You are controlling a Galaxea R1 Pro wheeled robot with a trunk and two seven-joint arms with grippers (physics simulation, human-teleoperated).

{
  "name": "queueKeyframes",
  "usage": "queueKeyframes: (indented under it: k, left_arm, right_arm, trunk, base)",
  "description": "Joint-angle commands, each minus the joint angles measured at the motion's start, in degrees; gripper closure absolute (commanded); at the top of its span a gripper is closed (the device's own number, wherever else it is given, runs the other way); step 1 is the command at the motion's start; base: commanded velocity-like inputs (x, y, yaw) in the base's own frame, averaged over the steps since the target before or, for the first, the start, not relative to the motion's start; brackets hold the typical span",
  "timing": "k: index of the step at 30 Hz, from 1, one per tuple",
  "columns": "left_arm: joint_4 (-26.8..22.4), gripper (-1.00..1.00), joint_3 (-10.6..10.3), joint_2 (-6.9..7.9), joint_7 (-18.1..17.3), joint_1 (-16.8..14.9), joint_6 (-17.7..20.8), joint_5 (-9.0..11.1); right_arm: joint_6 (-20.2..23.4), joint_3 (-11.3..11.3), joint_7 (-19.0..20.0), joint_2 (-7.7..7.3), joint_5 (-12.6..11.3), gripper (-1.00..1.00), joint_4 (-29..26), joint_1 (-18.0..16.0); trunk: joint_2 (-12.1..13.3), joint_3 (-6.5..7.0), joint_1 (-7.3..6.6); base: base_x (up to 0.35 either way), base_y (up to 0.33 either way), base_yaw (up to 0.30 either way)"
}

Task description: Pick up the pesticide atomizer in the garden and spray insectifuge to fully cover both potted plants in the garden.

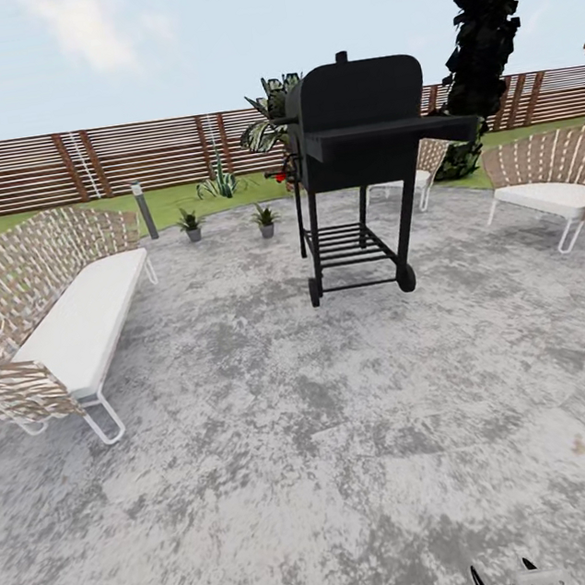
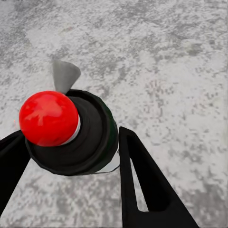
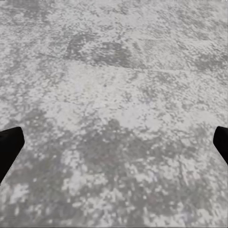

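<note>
1. Left wrist view: I find the left gripper (image 2: 71, 156) clamped on the pesticide atomizer (image 2: 71, 137), its dark body wedged between the jaws and its red tip pointing outward over the stone patio (image 2: 166, 57).
2. Right wrist view: the right gripper (image 3: 114, 142) has its jaws spread wide with nothing between them.
3. Head view: the two potted plants (image 1: 192, 223) (image 1: 266, 220) stand well ahead of both jaws, near the patio's far edge, beside the black grill (image 1: 359, 134).
4. I judge pickup complete and the approach in hand.
5. Next I must drive closer, then aim the nozzle at each rosette.
</note>
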Motion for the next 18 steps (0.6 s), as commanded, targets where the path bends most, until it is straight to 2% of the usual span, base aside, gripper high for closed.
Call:
queueKeyframes:
  k: [1,6,12,18]
  left_arm:
    - [0.04,1.0,0.08,-0.01,0.19,-0.04,-0.17,-0.18]
    - [0.04,1.0,0.08,-0.01,0.18,-0.04,-0.17,-0.18]
    - [0.04,1.0,0.08,-0.01,0.21,-0.04,-0.17,-0.18]
    - [0.04,1.0,0.08,-0.01,0.23,-0.04,-0.17,-0.18]
  right_arm:
    - [-0.17,-0.27,0.03,0.02,0.3,-1.0,0.04,-0.03]
    - [-0.17,-0.24,0.03,0.06,0.3,-1.0,0.04,-0.03]
    - [-0.17,-0.28,-0.01,0.08,0.3,-1.0,0.09,-0.03]
    - [-0.17,-0.29,0.0,0.09,0.3,-1.0,0.13,-0.03]
  trunk:
    - [-0.02,-0.05,0.02]
    - [-0.02,-0.05,0.02]
    - [-0.02,-0.05,0.02]
    - [-0.02,-0.05,0.02]
  base:
    - [0.335,0.0,0.001]
    - [0.335,0.0,0.038]
    - [0.335,0.0,0.204]
    - [0.335,0.0,0.038]
